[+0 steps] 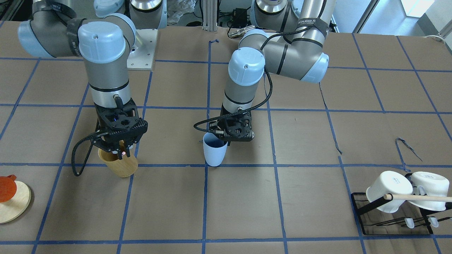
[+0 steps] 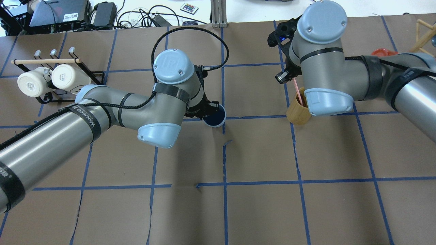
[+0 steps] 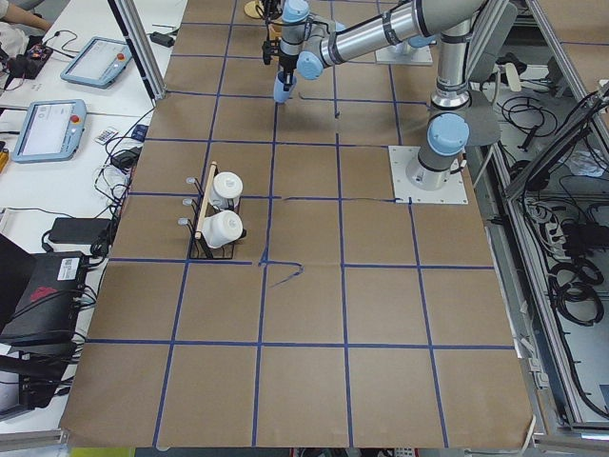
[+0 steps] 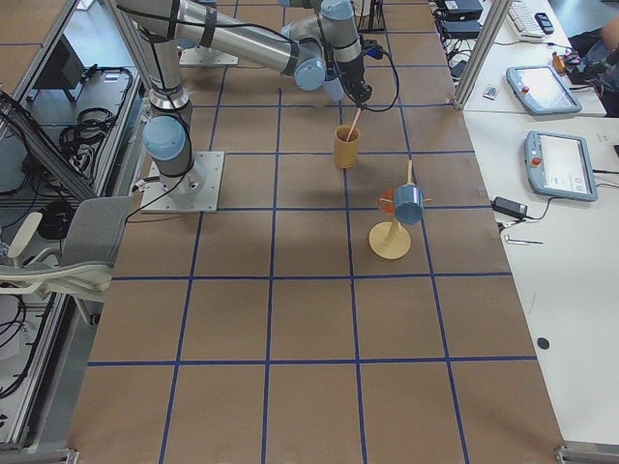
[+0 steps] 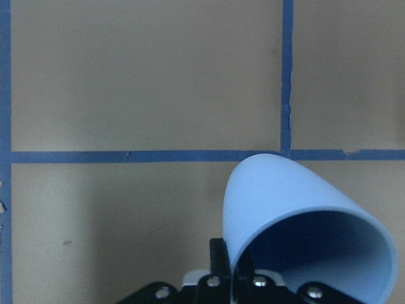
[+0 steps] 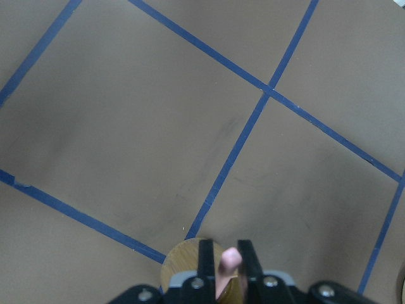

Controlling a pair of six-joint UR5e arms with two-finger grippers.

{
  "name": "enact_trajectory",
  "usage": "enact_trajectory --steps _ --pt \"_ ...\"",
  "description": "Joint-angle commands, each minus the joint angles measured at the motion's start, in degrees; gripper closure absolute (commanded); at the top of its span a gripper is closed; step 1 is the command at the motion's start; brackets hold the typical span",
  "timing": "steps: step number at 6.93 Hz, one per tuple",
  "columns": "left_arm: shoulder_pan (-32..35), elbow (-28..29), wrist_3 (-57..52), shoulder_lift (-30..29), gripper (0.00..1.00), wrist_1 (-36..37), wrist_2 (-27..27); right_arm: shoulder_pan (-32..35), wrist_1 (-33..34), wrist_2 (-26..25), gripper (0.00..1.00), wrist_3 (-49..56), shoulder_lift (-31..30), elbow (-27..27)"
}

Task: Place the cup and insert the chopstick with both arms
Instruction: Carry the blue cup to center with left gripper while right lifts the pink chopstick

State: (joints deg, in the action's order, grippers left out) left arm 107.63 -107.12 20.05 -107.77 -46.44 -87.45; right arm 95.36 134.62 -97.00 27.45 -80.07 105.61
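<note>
The light-blue cup (image 1: 214, 152) is upright at the table's middle, also seen in the overhead view (image 2: 215, 115). My left gripper (image 1: 224, 141) is shut on its rim, one finger inside and one outside, as the left wrist view shows (image 5: 233, 278). I cannot tell whether the cup (image 5: 304, 221) touches the table. My right gripper (image 1: 122, 151) is closing on a pale-pink chopstick (image 2: 297, 90) just above the tan wooden holder (image 1: 119, 164). The stick's lower end is inside the holder (image 2: 298, 111). In the right wrist view the stick (image 6: 228, 269) sits between the fingers.
A black rack (image 1: 360, 206) holds two white mugs (image 1: 388, 192) and a long wooden dowel (image 1: 420, 198) at the robot's far left. A round wooden base (image 1: 12, 206) with an orange piece (image 1: 6, 188) is at the far right.
</note>
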Motion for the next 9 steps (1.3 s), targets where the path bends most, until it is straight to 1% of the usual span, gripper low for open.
enact_trajectory --steps 1,2,3,4,5,6,7,8,9 --pt "1.3 2.5 2.2 -2.4 1.0 1.0 0.5 -0.1 -0.3 0.1 0.97 0.0 -0.1 -0.1" --pt "1.5 2.6 2.3 -2.4 1.0 0.8 0.5 -0.1 -0.4 0.1 0.99 -0.2 -0.5 -0.3" --pt "1.6 2.4 2.1 -2.4 1.0 0.7 0.6 -0.1 -0.6 -0.2 0.99 -0.5 -0.7 -0.8" --pt "1.7 2.4 1.6 -2.4 0.63 0.3 0.5 -0.1 -0.9 -0.2 0.99 -0.5 -1.1 -1.5" --pt "1.6 2.6 1.7 -1.4 0.2 0.5 0.7 -0.1 -1.5 -0.2 0.98 -0.6 -1.6 -2.2" --pt "1.2 3.4 1.7 0.2 0.07 0.1 1.1 -0.1 -3.1 -0.1 0.99 -0.6 -2.4 -3.3" --pt "0.6 4.1 0.8 2.1 0.05 -1.6 0.5 -0.1 -5.7 0.0 1.0 -0.6 -2.9 -5.1" --pt "-1.7 5.5 -4.7 4.8 0.05 -6.3 0.5 -0.1 -7.3 0.0 1.0 -0.6 -3.2 -7.1" --pt "-5.0 8.0 -10.0 7.7 0.03 -13.5 0.4 -0.1 -8.5 0.1 1.0 -0.6 -3.2 -8.7"
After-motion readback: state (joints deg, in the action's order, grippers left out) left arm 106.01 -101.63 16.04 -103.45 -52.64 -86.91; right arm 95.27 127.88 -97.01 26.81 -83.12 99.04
